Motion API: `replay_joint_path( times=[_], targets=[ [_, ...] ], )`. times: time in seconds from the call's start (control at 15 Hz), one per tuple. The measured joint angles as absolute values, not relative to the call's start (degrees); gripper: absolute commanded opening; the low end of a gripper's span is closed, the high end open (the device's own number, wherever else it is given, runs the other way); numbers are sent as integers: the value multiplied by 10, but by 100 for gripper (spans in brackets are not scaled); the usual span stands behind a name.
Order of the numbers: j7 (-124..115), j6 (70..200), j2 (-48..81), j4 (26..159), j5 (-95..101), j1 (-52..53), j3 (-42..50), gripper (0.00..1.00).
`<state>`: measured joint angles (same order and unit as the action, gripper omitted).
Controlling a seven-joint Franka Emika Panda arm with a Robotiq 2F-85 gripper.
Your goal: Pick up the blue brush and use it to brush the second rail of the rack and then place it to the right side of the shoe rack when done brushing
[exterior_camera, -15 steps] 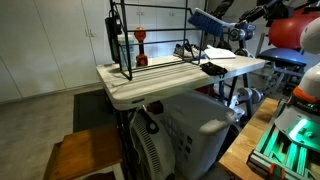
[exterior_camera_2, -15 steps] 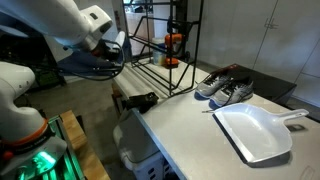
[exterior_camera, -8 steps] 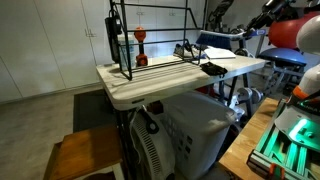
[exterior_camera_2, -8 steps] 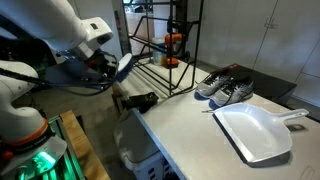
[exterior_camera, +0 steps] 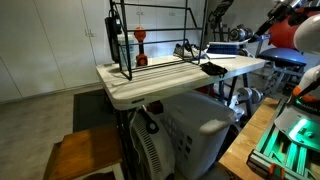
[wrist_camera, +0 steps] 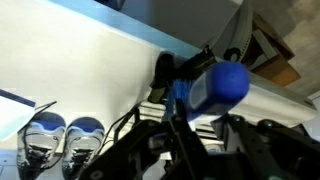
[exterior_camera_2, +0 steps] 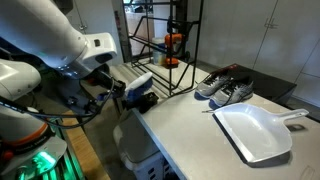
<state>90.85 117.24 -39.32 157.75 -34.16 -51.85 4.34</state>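
Observation:
My gripper [exterior_camera_2: 118, 88] is shut on the blue brush [exterior_camera_2: 137, 81] and holds it in the air off the end of the white table [exterior_camera_2: 190, 135], beside the black wire shoe rack [exterior_camera_2: 168, 62]. In an exterior view the brush [exterior_camera: 226, 47] hangs to the right of the rack [exterior_camera: 150, 45], with the gripper [exterior_camera: 244, 39] behind it. In the wrist view the brush's blue handle [wrist_camera: 215, 85] sticks out above the black jaws [wrist_camera: 205, 125]. The rack's rails hold a red object [exterior_camera: 141, 46].
A pair of grey shoes [exterior_camera_2: 226, 88] and a white dustpan [exterior_camera_2: 258, 130] lie on the table. A small black object [exterior_camera_2: 140, 101] sits at the table's edge by the rack. A white plastic bin [exterior_camera: 190, 125] stands under the table, with a robot base and green lights beside it.
The arm has come down and away from the rack's top with the brush still held. It now sits lower, beside the table's end.

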Motion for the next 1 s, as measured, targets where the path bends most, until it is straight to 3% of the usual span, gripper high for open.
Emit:
replay_joint_path(
  times=[0.6, 1.0],
  targets=[
    [862, 1358, -314, 1578, -485, -519, 29, 7],
    [815, 1517, -270, 1578, -580, -388, 11, 7]
  ],
)
